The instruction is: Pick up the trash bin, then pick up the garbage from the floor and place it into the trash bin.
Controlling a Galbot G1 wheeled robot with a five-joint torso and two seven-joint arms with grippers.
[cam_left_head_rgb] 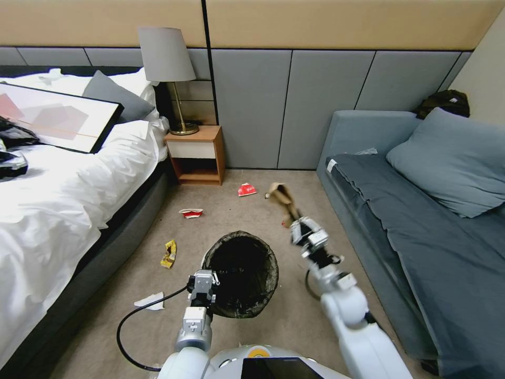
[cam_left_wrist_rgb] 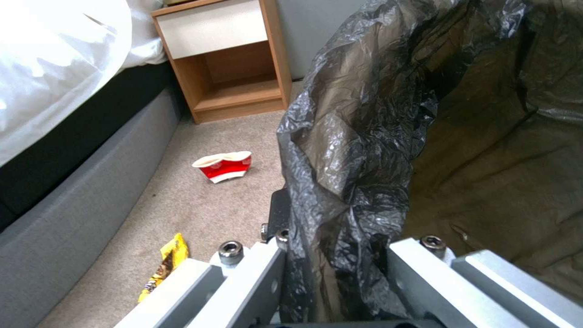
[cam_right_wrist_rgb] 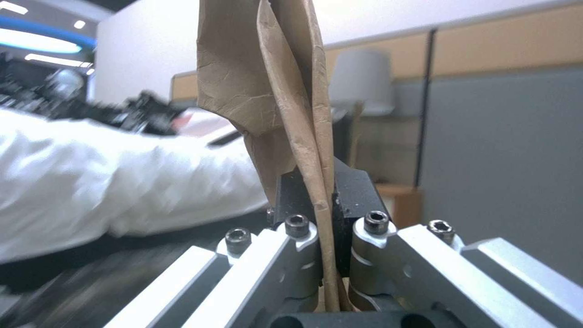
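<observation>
The trash bin (cam_left_head_rgb: pixel 241 273), a round white bin lined with a crinkled black bag (cam_left_wrist_rgb: pixel 364 136), hangs over the carpet in front of me. My left gripper (cam_left_head_rgb: pixel 209 280) (cam_left_wrist_rgb: pixel 331 228) is shut on its left rim. To the bin's right, my right gripper (cam_left_head_rgb: pixel 298 226) (cam_right_wrist_rgb: pixel 322 196) is shut on a tan curled paper piece (cam_left_head_rgb: pixel 281 197) (cam_right_wrist_rgb: pixel 285 91) that sticks out past its fingertips. More garbage lies on the floor: a red-and-white cup (cam_left_head_rgb: pixel 191 212) (cam_left_wrist_rgb: pixel 223 165), a red-and-white pack (cam_left_head_rgb: pixel 246 189), a yellow wrapper (cam_left_head_rgb: pixel 169 253) (cam_left_wrist_rgb: pixel 164 264) and a white paper scrap (cam_left_head_rgb: pixel 150 301).
A bed (cam_left_head_rgb: pixel 58 200) with white bedding runs along the left. A wooden nightstand (cam_left_head_rgb: pixel 195 153) with a lamp (cam_left_head_rgb: pixel 167 68) stands at the wall. A grey sofa (cam_left_head_rgb: pixel 421 221) borders the right. Carpet lies between them.
</observation>
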